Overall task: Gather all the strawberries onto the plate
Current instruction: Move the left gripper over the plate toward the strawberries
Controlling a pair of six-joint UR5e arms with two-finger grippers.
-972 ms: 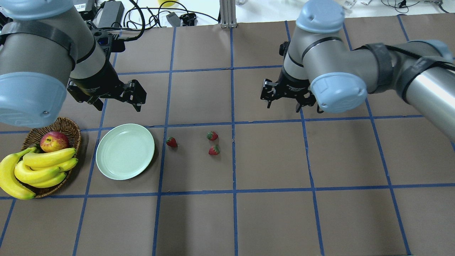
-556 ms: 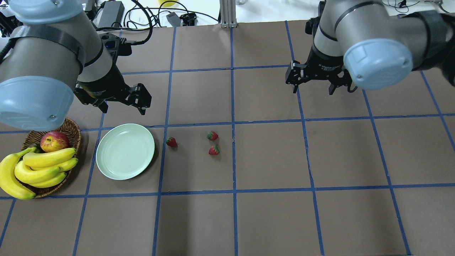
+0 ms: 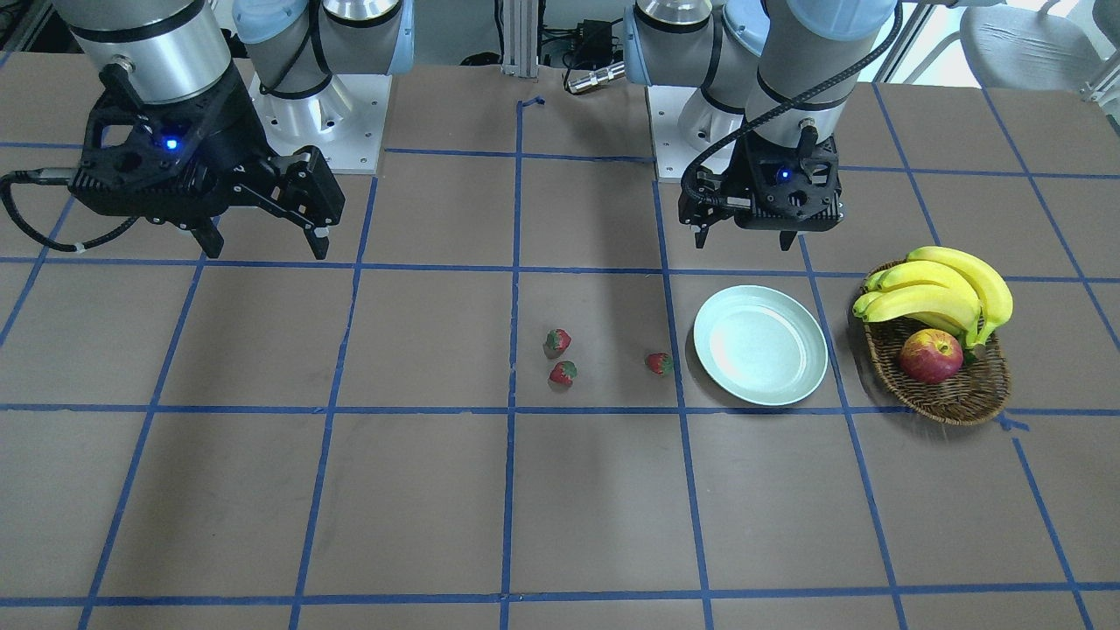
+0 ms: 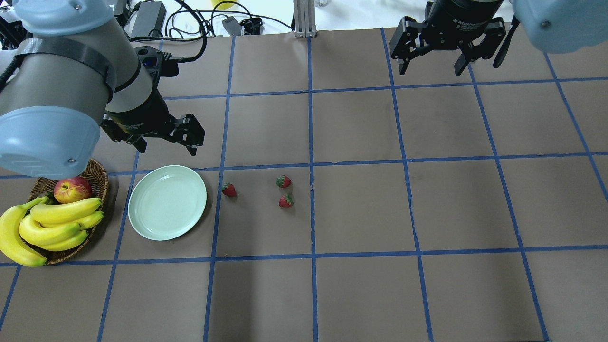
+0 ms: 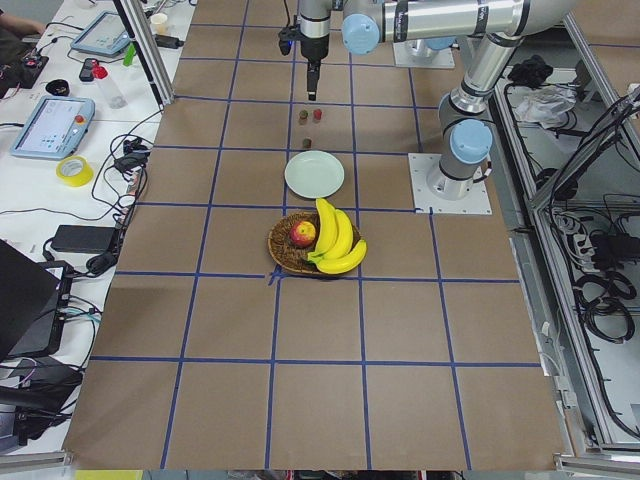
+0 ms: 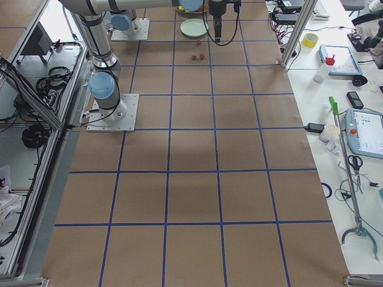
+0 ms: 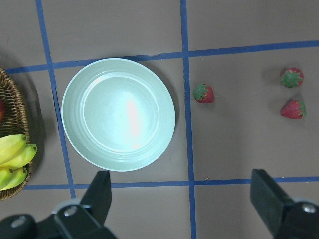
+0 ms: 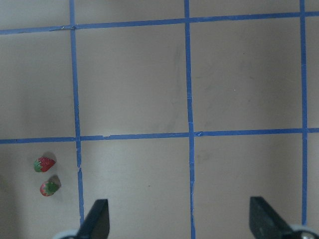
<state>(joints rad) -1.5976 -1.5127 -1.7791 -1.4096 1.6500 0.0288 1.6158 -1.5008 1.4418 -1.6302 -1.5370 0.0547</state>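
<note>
Three strawberries lie on the brown table: one [image 4: 229, 190] just right of the plate, and two [image 4: 283, 181] [image 4: 286, 201] close together farther right. They also show in the left wrist view [image 7: 203, 93] [image 7: 291, 77] [image 7: 293, 109]. The mint-green plate [image 4: 167, 202] is empty. My left gripper [image 4: 161, 140] is open and empty, hovering just beyond the plate's upper edge in the overhead view. My right gripper [image 4: 432, 70] is open and empty, far from the berries at the upper right. The right wrist view shows two strawberries [image 8: 44, 164] [image 8: 49, 188] at its lower left.
A wicker basket [image 4: 97, 176] with an apple [image 4: 72, 188] and bananas [image 4: 52, 223] stands left of the plate. Blue tape lines grid the table. Cables and boxes lie past the table's top edge [image 4: 152, 19].
My right gripper has moved up and to the right in the overhead view, away from the strawberries. My left gripper has shifted slightly right, above the plate. The berries have not moved.
</note>
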